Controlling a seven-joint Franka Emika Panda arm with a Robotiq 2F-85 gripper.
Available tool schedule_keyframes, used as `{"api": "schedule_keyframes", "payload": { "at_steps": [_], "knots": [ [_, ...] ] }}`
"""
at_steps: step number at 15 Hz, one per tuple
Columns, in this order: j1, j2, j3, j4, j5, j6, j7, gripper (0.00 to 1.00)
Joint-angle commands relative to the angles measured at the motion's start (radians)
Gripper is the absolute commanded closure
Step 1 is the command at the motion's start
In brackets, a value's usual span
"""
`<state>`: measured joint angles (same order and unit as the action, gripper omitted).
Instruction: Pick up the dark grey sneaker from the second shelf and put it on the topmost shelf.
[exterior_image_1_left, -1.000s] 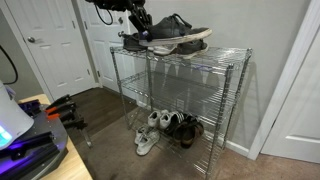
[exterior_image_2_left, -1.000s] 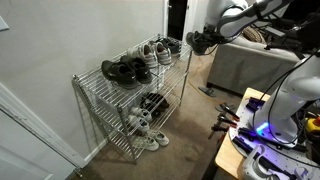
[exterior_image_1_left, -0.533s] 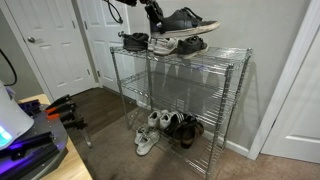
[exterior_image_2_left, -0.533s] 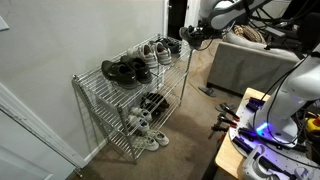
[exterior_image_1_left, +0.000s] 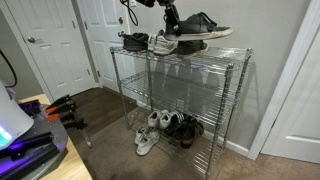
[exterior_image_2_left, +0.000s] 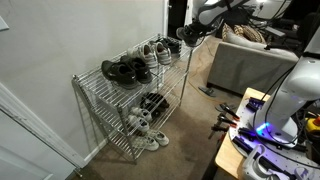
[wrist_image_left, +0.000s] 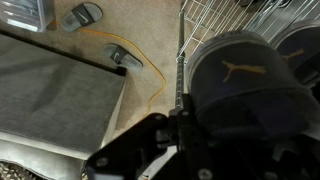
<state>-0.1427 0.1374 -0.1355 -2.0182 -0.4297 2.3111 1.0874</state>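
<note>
My gripper (exterior_image_1_left: 172, 18) is shut on the dark grey sneaker (exterior_image_1_left: 207, 26) and holds it in the air just above the topmost shelf (exterior_image_1_left: 232, 52), towards one end of the rack. In the other exterior view the gripper (exterior_image_2_left: 192, 33) and the sneaker (exterior_image_2_left: 186, 38) hang over the far end of the topmost shelf (exterior_image_2_left: 100, 88). The wrist view shows the dark sneaker (wrist_image_left: 245, 80) filling much of the frame's right half in front of my fingers (wrist_image_left: 185, 125). The second shelf (exterior_image_1_left: 180, 84) looks bare.
On the topmost shelf lie two dark shoes (exterior_image_1_left: 134, 42), two white-and-grey sneakers (exterior_image_1_left: 163, 44) and another dark shoe (exterior_image_1_left: 192, 45). More shoes (exterior_image_1_left: 165, 128) sit on the lowest tier. A grey sofa (exterior_image_2_left: 245, 65) stands beyond the rack's end. White doors (exterior_image_1_left: 55, 45) stand nearby.
My gripper has carried the dark grey sneaker sideways above the topmost shelf, past the shoes lying there, towards the rack's end.
</note>
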Motion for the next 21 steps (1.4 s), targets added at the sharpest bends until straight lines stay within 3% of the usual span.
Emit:
{"api": "schedule_keyframes", "payload": {
  "at_steps": [1,3,10,11,21],
  "knots": [
    [0.007,0.056,-0.032,0.097,0.054,-0.054,-0.03,0.95],
    [0.019,0.053,-0.043,0.065,0.032,-0.028,-0.008,0.9],
    [0.021,0.075,-0.05,0.094,0.037,-0.036,-0.008,0.9],
    [0.021,0.074,-0.05,0.094,0.037,-0.036,-0.008,0.95],
    [-0.023,0.224,-0.067,0.26,0.162,-0.043,-0.429,0.95]
  ]
}}
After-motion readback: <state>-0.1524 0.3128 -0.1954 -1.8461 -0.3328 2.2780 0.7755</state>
